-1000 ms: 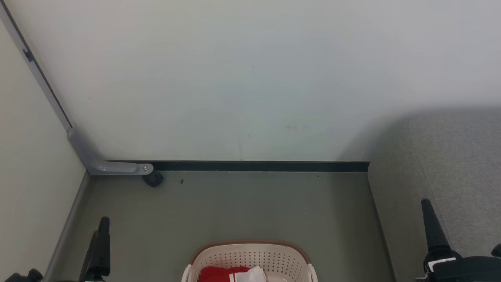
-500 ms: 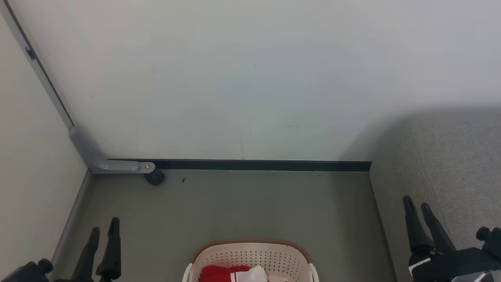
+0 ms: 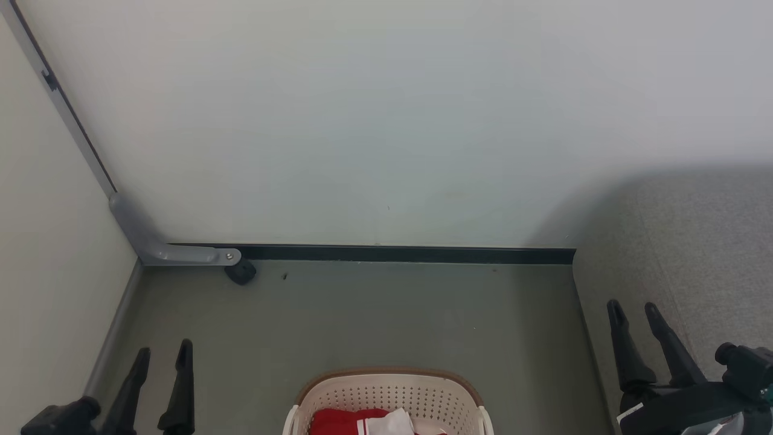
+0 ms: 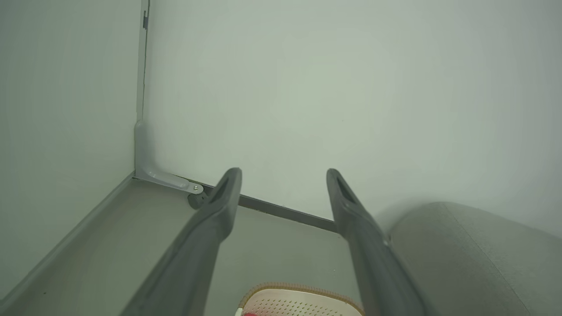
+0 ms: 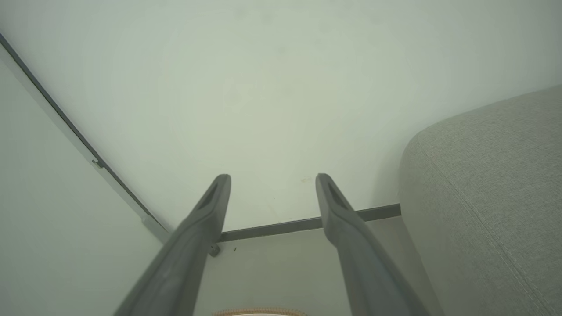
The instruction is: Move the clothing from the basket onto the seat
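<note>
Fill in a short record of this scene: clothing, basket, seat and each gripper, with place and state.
clothing: red and white, lying inside the basket
basket: cream, brown rim, on the floor, partly cut off by the head view's bottom edge
seat: grey cushion on the basket's right, its visible part bare
left gripper: jaws open, empty, left of the basket
right gripper: jaws open, empty, seen against the seat's edge
task: clothing not yet lifted

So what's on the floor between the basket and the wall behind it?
Just bare floor from the basket to the wall, in the head view.
</note>
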Motion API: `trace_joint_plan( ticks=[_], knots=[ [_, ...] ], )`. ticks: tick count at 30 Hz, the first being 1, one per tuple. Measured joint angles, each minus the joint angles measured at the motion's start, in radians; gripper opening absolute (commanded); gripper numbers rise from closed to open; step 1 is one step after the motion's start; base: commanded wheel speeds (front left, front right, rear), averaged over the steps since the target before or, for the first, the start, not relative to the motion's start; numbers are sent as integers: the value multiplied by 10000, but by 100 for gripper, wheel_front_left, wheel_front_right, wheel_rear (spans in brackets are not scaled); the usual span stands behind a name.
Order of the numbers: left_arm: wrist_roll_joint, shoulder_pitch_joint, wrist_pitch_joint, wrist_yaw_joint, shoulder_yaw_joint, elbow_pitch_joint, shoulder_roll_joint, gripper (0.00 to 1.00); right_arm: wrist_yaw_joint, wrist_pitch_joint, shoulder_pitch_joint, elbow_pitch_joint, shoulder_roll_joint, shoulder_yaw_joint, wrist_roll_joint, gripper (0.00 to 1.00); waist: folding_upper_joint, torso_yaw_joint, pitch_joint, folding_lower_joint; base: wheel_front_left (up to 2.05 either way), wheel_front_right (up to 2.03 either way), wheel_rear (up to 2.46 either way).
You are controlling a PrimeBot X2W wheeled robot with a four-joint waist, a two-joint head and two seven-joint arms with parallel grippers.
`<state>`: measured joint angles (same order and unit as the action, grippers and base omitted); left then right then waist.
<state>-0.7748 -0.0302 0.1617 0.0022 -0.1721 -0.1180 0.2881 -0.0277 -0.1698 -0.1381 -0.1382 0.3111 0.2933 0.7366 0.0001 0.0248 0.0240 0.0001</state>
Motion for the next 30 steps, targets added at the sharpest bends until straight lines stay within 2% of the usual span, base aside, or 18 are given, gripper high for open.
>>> trace_joint_plan(
  ticks=[18,30],
  knots=[
    [1883,-11,704,399,-533,286,399,100,-485,-685,-180,48,506,698,-1854,100,0,44,40,0,0,0,0],
    [1987,12,706,418,-523,313,412,100,-518,-696,-185,46,512,679,-1862,100,0,-3,123,-1,0,0,0]
  ],
)
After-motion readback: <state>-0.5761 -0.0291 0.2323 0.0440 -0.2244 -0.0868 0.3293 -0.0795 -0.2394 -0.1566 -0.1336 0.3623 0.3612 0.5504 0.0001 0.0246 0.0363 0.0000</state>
